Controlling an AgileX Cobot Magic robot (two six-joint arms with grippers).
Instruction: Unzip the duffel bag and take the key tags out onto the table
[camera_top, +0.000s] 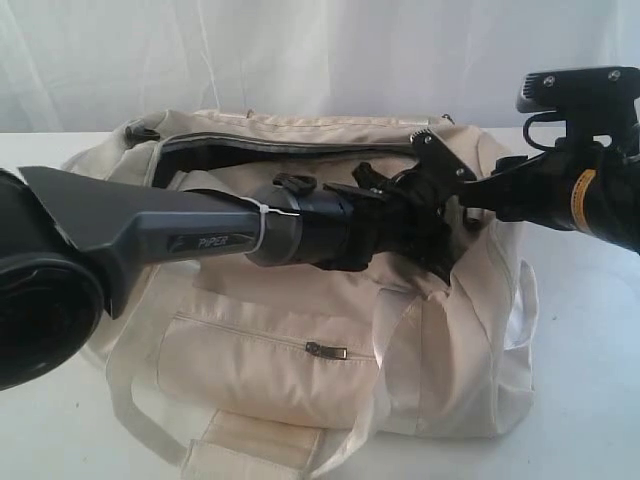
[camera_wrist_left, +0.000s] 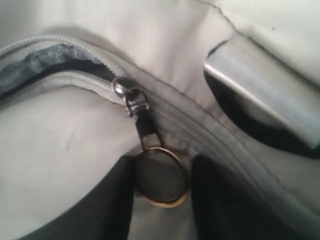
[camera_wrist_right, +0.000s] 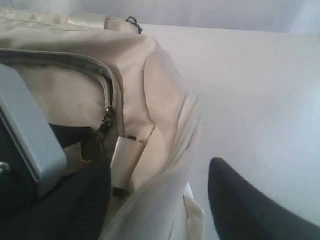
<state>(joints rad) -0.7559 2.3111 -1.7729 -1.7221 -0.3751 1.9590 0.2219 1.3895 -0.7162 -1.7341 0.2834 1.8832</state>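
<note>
The cream duffel bag (camera_top: 300, 340) lies on the white table (camera_top: 590, 350). Its top zipper gapes along the back (camera_top: 250, 150), showing dark lining. My left gripper (camera_top: 415, 200) reaches across to the bag's right end. In the left wrist view its dark fingers (camera_wrist_left: 105, 205) close in on both sides of the brass ring (camera_wrist_left: 161, 176) hanging from the zipper slider (camera_wrist_left: 126, 92). My right gripper (camera_wrist_right: 160, 205) straddles the bag's end fabric (camera_wrist_right: 150, 90), open, with its outer finger (camera_wrist_right: 250, 205) apart from the cloth. The key tags are hidden.
A front zip pocket with a dark pull (camera_top: 325, 350) faces the camera, shut. Pale webbing straps (camera_top: 140, 420) trail onto the table at the front. A white curtain (camera_top: 320, 50) hangs behind. Bare tabletop (camera_wrist_right: 250, 90) lies beyond the bag's right end.
</note>
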